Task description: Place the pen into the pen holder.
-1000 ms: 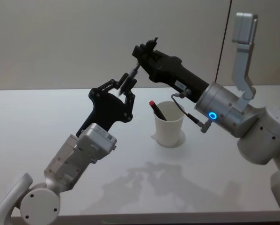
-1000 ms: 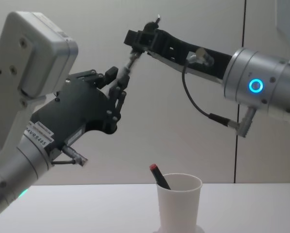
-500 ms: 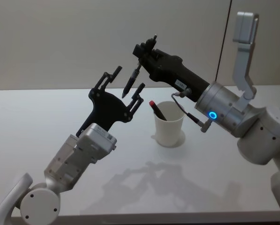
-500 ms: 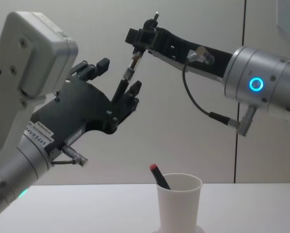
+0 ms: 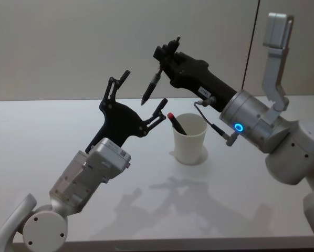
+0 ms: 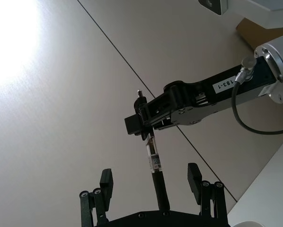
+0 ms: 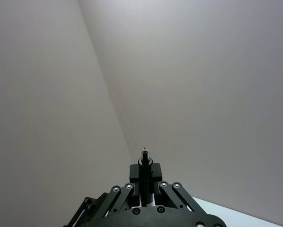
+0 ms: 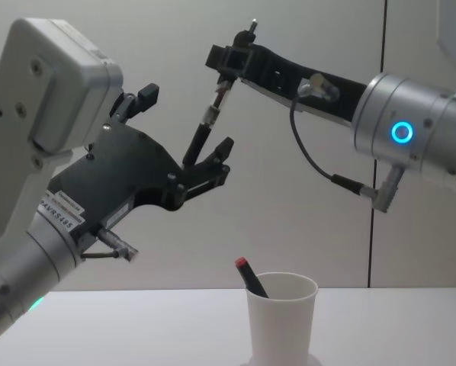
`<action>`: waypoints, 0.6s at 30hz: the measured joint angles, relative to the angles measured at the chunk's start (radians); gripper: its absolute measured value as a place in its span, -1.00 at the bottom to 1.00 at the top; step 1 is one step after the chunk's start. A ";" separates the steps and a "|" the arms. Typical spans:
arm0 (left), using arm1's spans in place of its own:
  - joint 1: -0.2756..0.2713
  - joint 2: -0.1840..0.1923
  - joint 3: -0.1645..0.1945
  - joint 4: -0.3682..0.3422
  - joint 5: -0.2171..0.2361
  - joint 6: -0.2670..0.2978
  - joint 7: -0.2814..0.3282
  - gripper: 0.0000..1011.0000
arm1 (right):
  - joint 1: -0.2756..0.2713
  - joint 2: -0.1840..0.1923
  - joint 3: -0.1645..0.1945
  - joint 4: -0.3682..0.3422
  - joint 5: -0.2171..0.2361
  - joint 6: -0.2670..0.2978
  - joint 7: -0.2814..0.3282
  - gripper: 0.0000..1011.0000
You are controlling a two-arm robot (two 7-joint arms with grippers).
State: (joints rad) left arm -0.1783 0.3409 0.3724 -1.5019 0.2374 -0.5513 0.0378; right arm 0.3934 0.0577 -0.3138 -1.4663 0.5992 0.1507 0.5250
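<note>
Pen (image 5: 151, 88) clamped at its top by right gripper (image 5: 162, 56) for cup (image 5: 189, 139) drop; left gripper (image 5: 140, 100) fingers spread, released.

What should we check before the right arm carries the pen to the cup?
1. Right claw shut on the pen, near its top end: ok.
2. Left claw open, fingers apart from the pen: ok.
3. Pen tip out from between the left claw's fingers: not ok; in the left wrist view it hangs between them.
4. Paper cup upright on the white table: ok.
5. Room in the cup: a red-capped pen leans at its left rim; rest of the mouth looks open: ok.
</note>
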 joint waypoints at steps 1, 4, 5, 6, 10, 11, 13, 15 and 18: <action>0.000 0.000 0.000 0.000 0.000 0.000 0.000 0.98 | 0.000 0.000 0.000 0.001 -0.003 -0.006 -0.006 -0.71; 0.000 0.000 0.000 0.000 0.000 0.000 0.000 0.98 | 0.000 -0.001 -0.002 0.005 -0.016 -0.029 -0.029 -0.71; 0.000 0.000 0.000 0.000 0.000 0.000 0.000 0.98 | 0.000 -0.002 -0.003 0.007 -0.023 -0.040 -0.040 -0.71; 0.000 0.000 0.000 0.000 0.000 0.000 0.000 0.98 | -0.001 -0.003 -0.003 0.008 -0.027 -0.046 -0.047 -0.71; 0.000 0.000 0.000 0.000 0.000 0.000 0.000 0.98 | -0.001 -0.005 -0.005 0.015 -0.047 -0.078 -0.078 -0.71; 0.000 0.000 0.000 0.000 0.000 0.000 0.000 0.98 | -0.001 -0.006 -0.006 0.017 -0.053 -0.087 -0.088 -0.71; 0.000 0.000 0.000 0.000 0.000 0.000 0.000 0.98 | -0.001 -0.008 -0.008 0.024 -0.074 -0.118 -0.118 -0.71; 0.000 0.000 0.000 0.000 0.000 0.000 0.000 0.98 | -0.001 -0.010 -0.008 0.028 -0.086 -0.132 -0.135 -0.71; 0.000 0.000 0.000 0.000 0.000 0.000 0.000 0.98 | 0.000 -0.013 -0.010 0.037 -0.110 -0.162 -0.167 -0.71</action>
State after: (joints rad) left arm -0.1783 0.3408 0.3724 -1.5019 0.2375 -0.5512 0.0377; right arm 0.3937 0.0446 -0.3243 -1.4290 0.4894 -0.0118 0.3581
